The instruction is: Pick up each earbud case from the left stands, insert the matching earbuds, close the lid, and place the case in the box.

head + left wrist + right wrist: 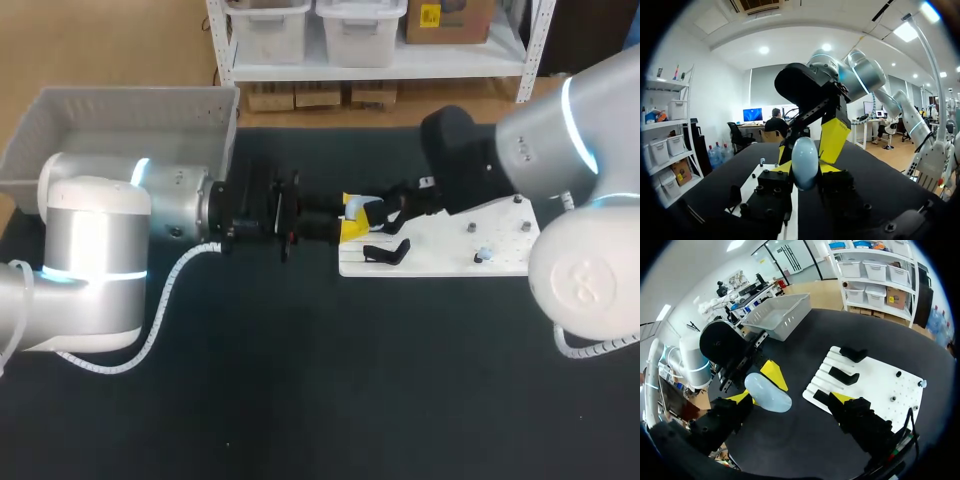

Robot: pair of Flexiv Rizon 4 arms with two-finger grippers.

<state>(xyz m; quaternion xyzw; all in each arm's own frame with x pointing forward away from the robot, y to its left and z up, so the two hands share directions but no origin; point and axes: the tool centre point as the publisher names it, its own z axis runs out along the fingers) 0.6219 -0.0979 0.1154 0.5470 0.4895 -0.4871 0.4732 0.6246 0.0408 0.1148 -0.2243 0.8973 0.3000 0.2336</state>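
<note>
A pale blue earbud case (805,159) stands between my left gripper's (805,171) yellow tips, which are shut on it. In the head view that gripper (351,217) holds the case (364,209) above the table at the left edge of the white stand board (455,248). My right gripper (790,401) is open wide, its fingers on either side of the case (767,393) without touching it. Its yellow finger (835,139) rises just behind the case in the left wrist view. The case's lid looks closed. I see pale blue earbuds on the right part of the white board.
Black stands (843,375) sit on the left part of the white board (880,385), and small pegs on its right part. The grey box (120,128) stands at the table's back left, behind my left arm.
</note>
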